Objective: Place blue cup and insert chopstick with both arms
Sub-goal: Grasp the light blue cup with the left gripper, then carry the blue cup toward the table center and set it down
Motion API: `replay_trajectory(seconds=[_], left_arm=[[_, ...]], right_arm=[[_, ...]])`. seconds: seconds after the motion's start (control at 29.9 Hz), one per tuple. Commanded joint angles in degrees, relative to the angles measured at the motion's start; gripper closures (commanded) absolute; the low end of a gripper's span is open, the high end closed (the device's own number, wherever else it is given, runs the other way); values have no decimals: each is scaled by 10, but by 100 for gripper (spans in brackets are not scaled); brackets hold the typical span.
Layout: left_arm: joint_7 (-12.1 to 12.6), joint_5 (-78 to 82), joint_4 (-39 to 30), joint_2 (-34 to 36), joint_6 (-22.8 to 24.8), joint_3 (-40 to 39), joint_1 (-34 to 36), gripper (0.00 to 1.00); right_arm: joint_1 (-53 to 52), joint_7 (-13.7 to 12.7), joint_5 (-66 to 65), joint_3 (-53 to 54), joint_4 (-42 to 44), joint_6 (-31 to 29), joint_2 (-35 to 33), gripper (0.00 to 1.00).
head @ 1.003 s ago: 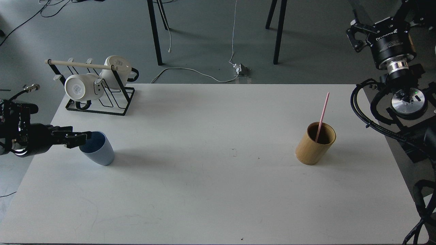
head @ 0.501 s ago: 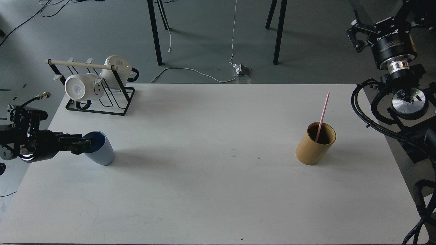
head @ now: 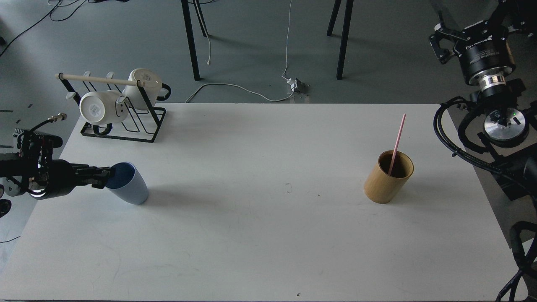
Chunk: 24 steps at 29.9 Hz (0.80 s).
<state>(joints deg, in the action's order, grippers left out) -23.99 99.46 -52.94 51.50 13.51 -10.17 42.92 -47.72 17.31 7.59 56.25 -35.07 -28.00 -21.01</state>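
While my left claw (head: 105,178) pinches the near rim of the blue cup (head: 128,183), tilted at the desk's (head: 251,235) left side, the chopstick (head: 397,143) leans in the bamboo holder (head: 388,177); my right claw (head: 440,40), raised far right, shows spread fingers.

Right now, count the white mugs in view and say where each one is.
2. Both hang on the black rack at the table's far left corner: the nearer mug toward the left, the farther mug behind it. None seems hidden.
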Motion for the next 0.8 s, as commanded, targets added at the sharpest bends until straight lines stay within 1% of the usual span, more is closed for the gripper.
replay_trajectory(seconds=[0.0,0.13,0.2,0.27,0.37,0.47,0.53,0.64,0.77], left_arm=[[-4,-1,-8,0,27,0,40,96],[-2,1,-25,-1,85,0,106,96],[3,4,-49,-3,117,1,135,97],[7,29,-82,-22,145,1,163,97],[13,78,-124,-61,145,1,189,97],[35,107,-147,-111,145,1,205,97],[55,112,-151,-158,145,1,213,97],[73,118,-149,-220,145,2,226,97],[92,134,-139,-293,145,6,222,96]], right_arm=[[-1,0,0,0,0,0,-1,0],[-17,-1,-2,-1,7,0,-7,0],[-37,-2,-2,-3,8,0,-24,0],[-52,-2,-2,-8,7,0,-41,0],[-72,-6,-4,-9,7,0,-47,0],[-93,-8,-7,-14,4,0,-53,0],[-98,-8,-7,-23,-1,0,-58,0],[-101,-8,-7,-28,-2,1,-59,0],[-98,-8,-7,-29,-2,1,-59,0]])
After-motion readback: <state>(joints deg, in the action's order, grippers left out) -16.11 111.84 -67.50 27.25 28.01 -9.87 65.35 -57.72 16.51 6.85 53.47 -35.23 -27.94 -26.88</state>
